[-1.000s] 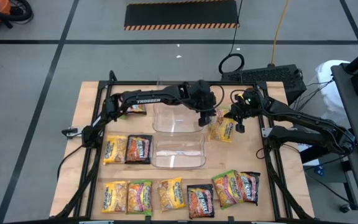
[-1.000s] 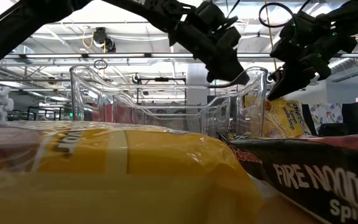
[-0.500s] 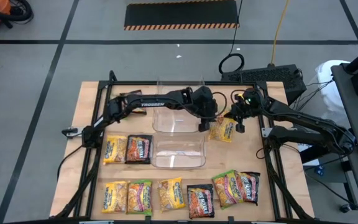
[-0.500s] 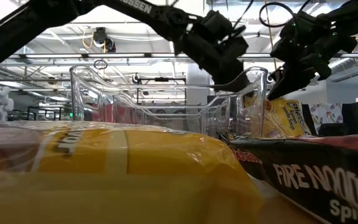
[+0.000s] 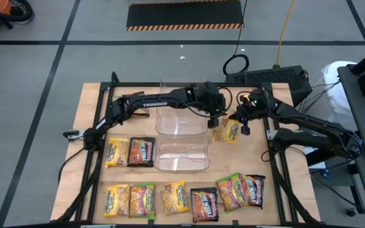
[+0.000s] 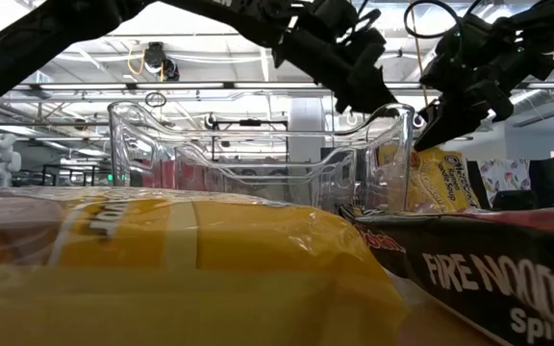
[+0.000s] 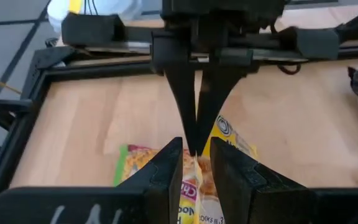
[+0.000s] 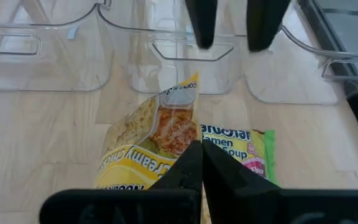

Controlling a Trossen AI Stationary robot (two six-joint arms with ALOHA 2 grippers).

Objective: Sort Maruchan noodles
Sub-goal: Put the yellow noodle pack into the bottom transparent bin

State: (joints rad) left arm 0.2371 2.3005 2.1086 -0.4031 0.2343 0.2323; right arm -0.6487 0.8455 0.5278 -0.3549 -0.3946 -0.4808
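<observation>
beside the far clear bin point(image 5: 180, 119), on the wooden counter point(image 5: 258, 155), a yellow creamy chicken packet point(image 5: 227, 130) is pinched at one edge by the closed right hand point(image 5: 240, 121) and held tilted, with a green-yellow packet point(image 8: 237, 149) lying just behind it. the left hand point(image 5: 215, 118) is held above the same spot with its fingers point(image 7: 164, 174) parted and nothing gripped between them. the other maruchan noodles point(image 5: 182, 197) are seen in a row along the near edge and as a pair left of the near bin point(image 5: 181, 154).
</observation>
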